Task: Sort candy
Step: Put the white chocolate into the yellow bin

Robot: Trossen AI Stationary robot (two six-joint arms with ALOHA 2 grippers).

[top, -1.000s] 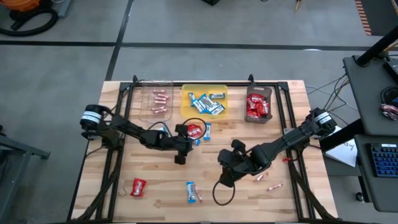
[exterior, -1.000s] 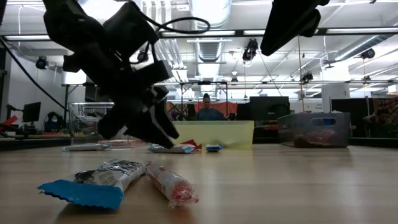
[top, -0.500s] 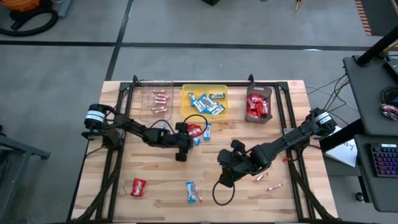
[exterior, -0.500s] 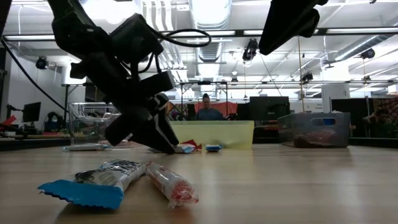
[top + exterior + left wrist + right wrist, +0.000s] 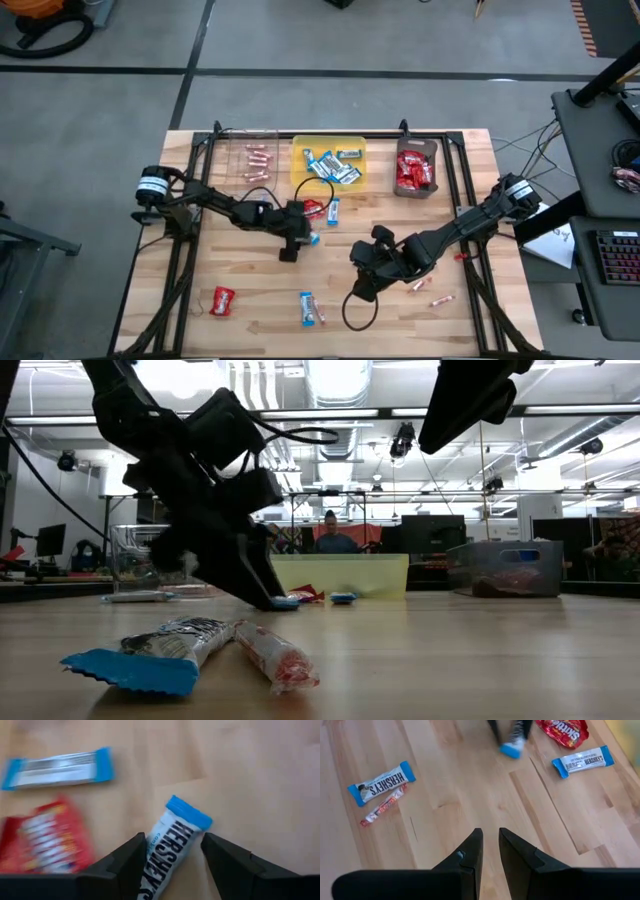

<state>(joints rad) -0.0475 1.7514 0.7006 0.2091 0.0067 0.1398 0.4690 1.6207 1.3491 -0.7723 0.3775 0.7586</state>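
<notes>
Left gripper (image 5: 172, 857) low over the middle of the table (image 5: 250, 310), fingers (image 5: 125, 865) about half open with a blue-and-white bar (image 5: 170, 845) lying between them; bar on the wood, near end cut off by the frame edge, contact with the fingers hard to judge. In the high view this bar mostly hidden under the gripper (image 5: 298, 232), only a blue tip showing. Just beside it a red packet (image 5: 314, 209) and another blue-and-white bar (image 5: 333, 210), both loose on the wood, the packet blurred in the left wrist view (image 5: 42, 837).

Right gripper (image 5: 490, 852) hanging above the table right of centre, fingers (image 5: 470, 855) nearly pressed together, a narrow gap only, nothing pinched. In the low view only the dark fingers of this arm visible at the top, pointing down.

More candy sorted in the trays at the far edge: pinkish sticks (image 5: 259, 160) in the clear tray (image 5: 232, 170), bars in the yellow tray (image 5: 300, 175), red packets in the dark tray (image 5: 428, 148). Loose at the near edge: a red packet (image 5: 222, 299), a bar with a stick (image 5: 311, 308), two sticks (image 5: 432, 293) to the right. Small red thing under the right arm (image 5: 461, 256) too small to identify.
</notes>
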